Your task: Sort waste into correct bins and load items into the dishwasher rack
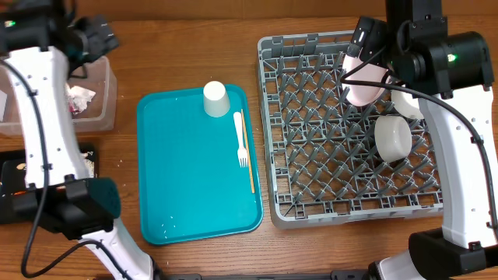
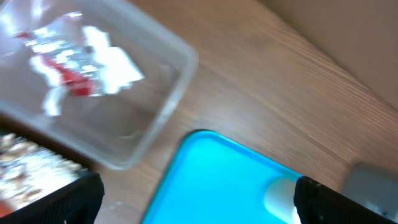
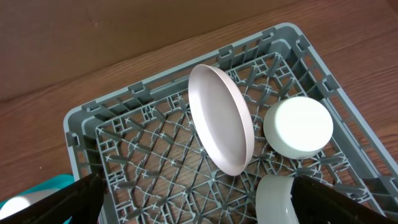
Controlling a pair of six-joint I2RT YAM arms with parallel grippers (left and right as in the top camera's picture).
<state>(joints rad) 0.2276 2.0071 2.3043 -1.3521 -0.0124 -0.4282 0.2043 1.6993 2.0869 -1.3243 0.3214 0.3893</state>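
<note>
**Overhead.** The dishwasher rack (image 1: 268, 117) holds the pink plate (image 1: 362, 92) on edge between pegs, with one white bowl (image 1: 393, 138) beside it. A second bowl (image 1: 411, 107) is half hidden under the right arm. The cup (image 1: 215, 99), fork (image 1: 240, 140) and wooden stick (image 1: 248, 159) lie on the teal tray (image 1: 179, 194), not yet loaded. The left arm covers most of the black tray (image 1: 14, 180) (contents unreadable here).

**Left wrist.** The left gripper (image 2: 199, 208) is spread wide and empty, over the table by the clear tub (image 2: 177, 87). The wrapper (image 2: 65, 65) and napkin (image 2: 115, 62) lie inside the tub. The picture is blurred. Beige scraps (image 2: 28, 165) show at the frame edge; no carrot can be made out.

**Right wrist.** The right gripper (image 3: 205, 208) is wide open, holding nothing, above the rack. The plate leans against pegs, presumably to stay upright and save room. One bowl sits mouth down; the lower edge cuts off the other.
</note>
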